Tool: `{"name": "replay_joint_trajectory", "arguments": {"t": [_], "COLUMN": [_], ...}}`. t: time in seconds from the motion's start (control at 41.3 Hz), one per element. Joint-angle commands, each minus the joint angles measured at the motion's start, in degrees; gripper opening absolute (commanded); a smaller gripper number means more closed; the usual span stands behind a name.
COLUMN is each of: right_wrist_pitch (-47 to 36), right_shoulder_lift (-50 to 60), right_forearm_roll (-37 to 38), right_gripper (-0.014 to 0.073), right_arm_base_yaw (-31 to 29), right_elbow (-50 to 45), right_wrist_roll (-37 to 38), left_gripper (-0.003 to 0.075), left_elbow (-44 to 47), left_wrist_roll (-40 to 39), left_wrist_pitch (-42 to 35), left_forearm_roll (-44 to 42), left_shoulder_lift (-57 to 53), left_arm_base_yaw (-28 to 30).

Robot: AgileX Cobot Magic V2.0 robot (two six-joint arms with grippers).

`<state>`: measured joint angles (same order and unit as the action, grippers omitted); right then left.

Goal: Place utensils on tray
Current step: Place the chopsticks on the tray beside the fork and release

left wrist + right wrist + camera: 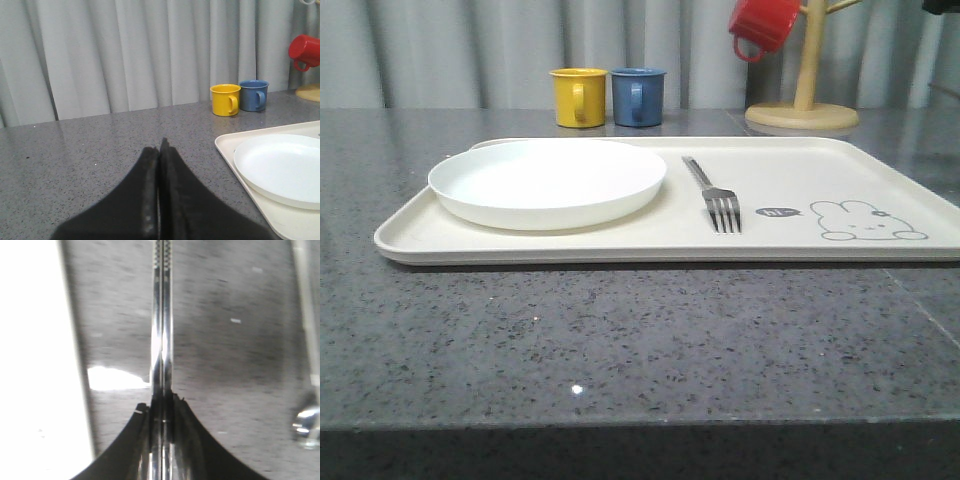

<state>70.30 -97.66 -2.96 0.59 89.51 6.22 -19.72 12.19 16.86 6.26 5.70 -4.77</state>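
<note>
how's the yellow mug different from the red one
The yellow mug stands upright on the counter; the red mug hangs tilted on the wooden mug tree. The yellow mug sits right beside the blue mug; the red mug hangs alone, higher and further right. Both have a single side handle and look similar in shape.

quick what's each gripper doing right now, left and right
Left gripper: closed, holding nothing.
Right gripper: closed on the chopsticks, above the grey counter.
</note>
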Motion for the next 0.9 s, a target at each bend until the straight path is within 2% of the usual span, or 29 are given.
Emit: {"name": "replay_joint_trajectory", "arguments": {"t": [0.0,0.242,0.387,0.871], "right_wrist_pitch": [0.7,-2.0,-3.3,-3.9], "right_shoulder_lift": [2.7,0.4,-3.0,-9.1], "right_forearm_roll": [-0.7,-1.5,-1.6,-1.8], "right_gripper": [0.0034,0.0034,0.0034,0.0035], "right_arm_base_yaw": [3.5,14.3,17.8,18.3], "right_elbow": [2.1,2.9,4.8,6.2], "right_wrist_roll": [2.4,7.7,10.8,12.7], "left_gripper": [-0.0019,-0.0019,-0.0019,-0.0019], "left_elbow": [-1.5,-1.5,-1.5,-1.5], "left_wrist_roll": [-0.4,-0.4,-0.4,-0.4], "left_wrist_pitch": [-5.0,-5.0,-5.0,-5.0], "left_forearm_roll": [0.7,0.7,0.7,0.7], "left_shoulder_lift": [0.7,0.7,0.7,0.7], "left_arm_base_yaw": [-0.4,-0.4,-0.4,-0.4]}}
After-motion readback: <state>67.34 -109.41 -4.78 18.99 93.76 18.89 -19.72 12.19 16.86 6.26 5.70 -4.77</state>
